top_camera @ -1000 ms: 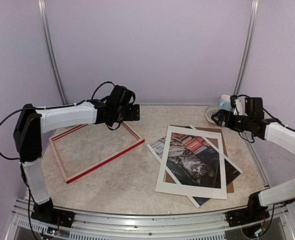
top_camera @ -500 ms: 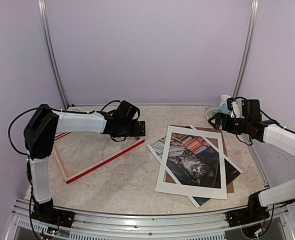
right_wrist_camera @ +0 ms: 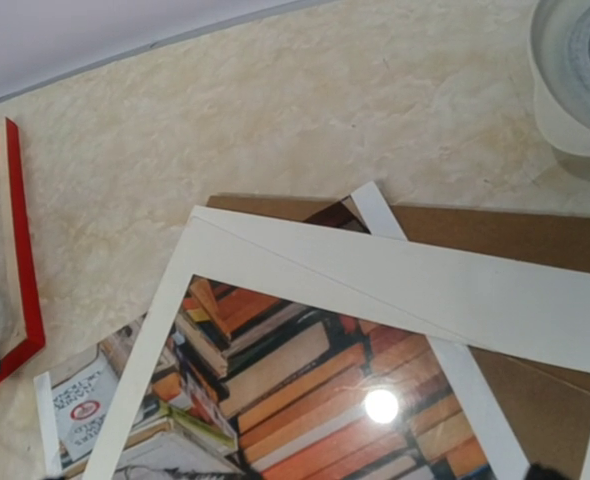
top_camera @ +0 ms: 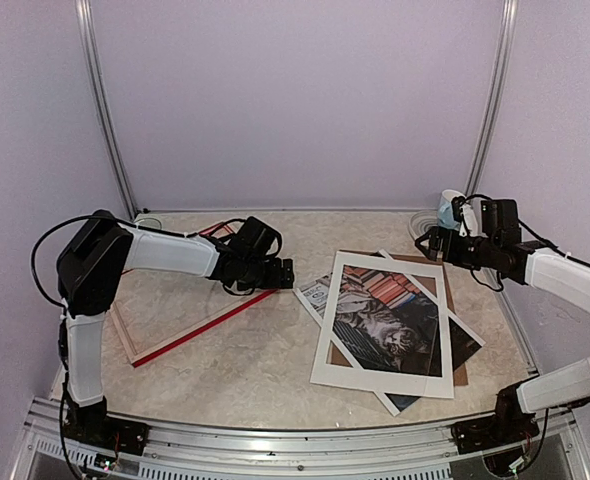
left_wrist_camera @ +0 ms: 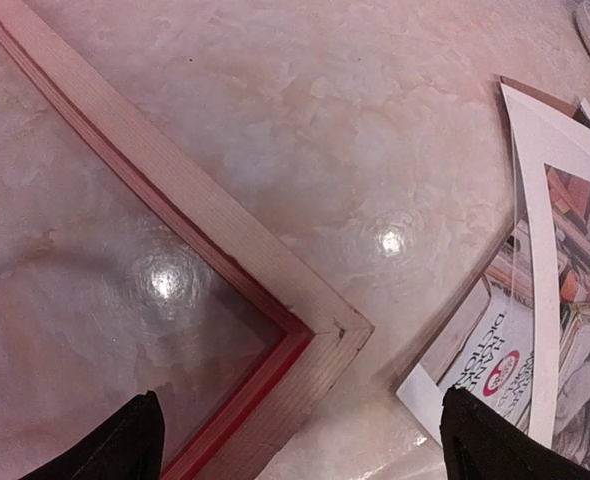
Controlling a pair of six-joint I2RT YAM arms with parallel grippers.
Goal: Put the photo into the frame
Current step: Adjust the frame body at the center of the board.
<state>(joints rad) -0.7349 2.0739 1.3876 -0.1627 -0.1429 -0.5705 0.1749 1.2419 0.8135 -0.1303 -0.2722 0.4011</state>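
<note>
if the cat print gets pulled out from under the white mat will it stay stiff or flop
Probably floppy: the paper print of a cat on books lies flat, its edges showing no thickness. It will likely drag, since the white card window mat rests on it. The light glare on its face suggests a glossy, slippery surface.

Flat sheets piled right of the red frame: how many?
3: the white mat on top, the cat photo under it, the brown board at the bottom. More could be hidden.

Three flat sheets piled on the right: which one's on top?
The white mat with the window: it lies over the cat photo and the brown backing board.
</note>
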